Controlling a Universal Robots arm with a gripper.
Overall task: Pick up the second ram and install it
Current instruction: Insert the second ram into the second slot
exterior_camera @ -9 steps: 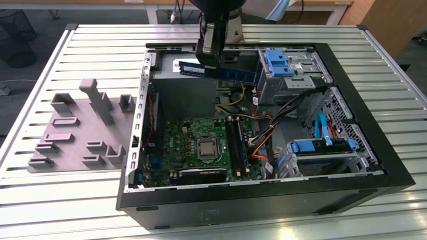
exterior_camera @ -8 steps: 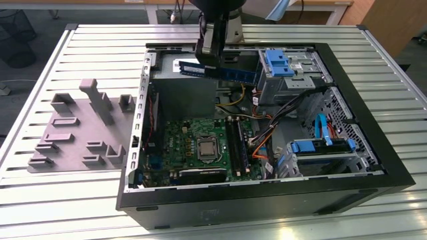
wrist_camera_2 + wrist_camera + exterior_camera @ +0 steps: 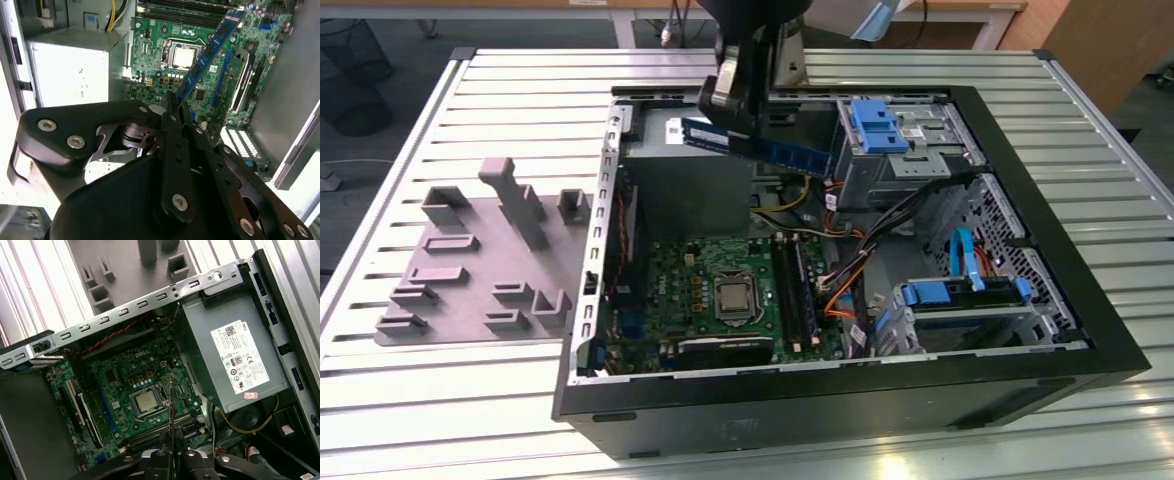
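1. The gripper (image 3: 744,128) is clenching the second ram (image 3: 767,148) near its middle. In the second wrist view the fingers (image 3: 172,107) are pinching the blue stick between them.
2. The stick is hanging in the air over the far part of the open computer case (image 3: 854,405). It is well above the motherboard (image 3: 707,280) and touching nothing but the fingers. In the exterior view its long side is lying roughly level.
3. The step in hand looks like bringing the stick to the memory slots (image 3: 795,285), which are sitting just to the exterior view's right of the processor socket (image 3: 735,300).
4. In my judgement, doing this well is calling for four things:
   - turning the stick so its length is running along a free slot, since it is lying across their direction now;
   - holding the board upright with its contact edge facing down;
   - centring it over the slot and pressing evenly, so neither end is leading;
   - steering clear of the cables (image 3: 854,270) beside the slots.
5. Counting what is showing:
   - one gripper, one blue stick in its grasp, one motherboard and one processor socket;
   - one power supply (image 3: 235,360) and two blue drive brackets (image 3: 874,125);
   - one grey fixture plate (image 3: 467,270) on the slatted table (image 3: 427,400), to the exterior view's left of the case;
   - several black slots, though I cannot fix how many.
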